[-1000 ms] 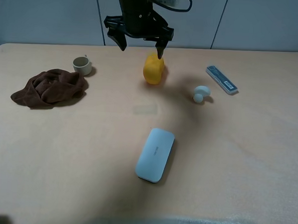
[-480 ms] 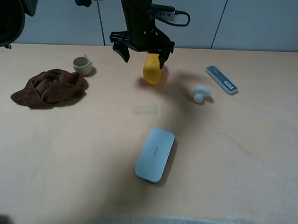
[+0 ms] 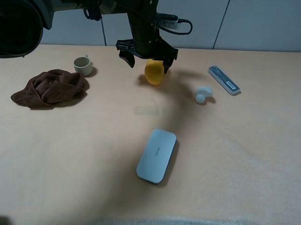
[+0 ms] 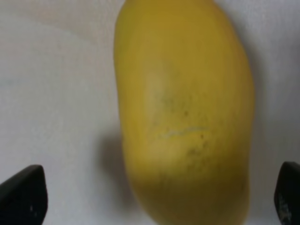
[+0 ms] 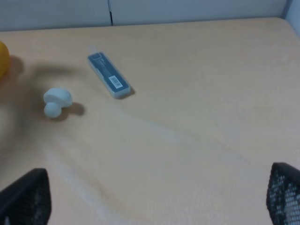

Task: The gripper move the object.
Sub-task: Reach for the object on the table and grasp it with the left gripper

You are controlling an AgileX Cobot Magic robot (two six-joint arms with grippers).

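left gripper (image 3: 147, 64) is down over the mango (image 3: 154, 75), jaws spread wide, one finger on each side of the fruit

mango lies flat on the table (image 3: 249, 148), far side, roughly mid-width, a bit left of centre

left wrist view: mango (image 4: 183, 112) fills most of the frame, long axis across the line between the fingers. fingertips (image 4: 21, 197) show only in the two corners, with bare table between each one and the skin. no contact, nothing clamped, jaws released

right gripper (image 5: 154, 206): jaws also wide apart, nothing between them, hanging over the right part of the table. its camera catches only a sliver of mango at the frame edge

rest of the layout, high view:
- earbud-like piece (image 3: 202, 93) to the right of the mango, apart from it
- labelled grey bar (image 3: 224, 79) just beyond that, further right, lying diagonal, not touching the earbud piece
- white case (image 3: 157, 155) flat near the middle of the table, well apart from the mango, on the near side
- cup (image 3: 83, 65) upright at far left
- brown cloth (image 3: 51, 87) bunched up just beside the cup, nearer the camera
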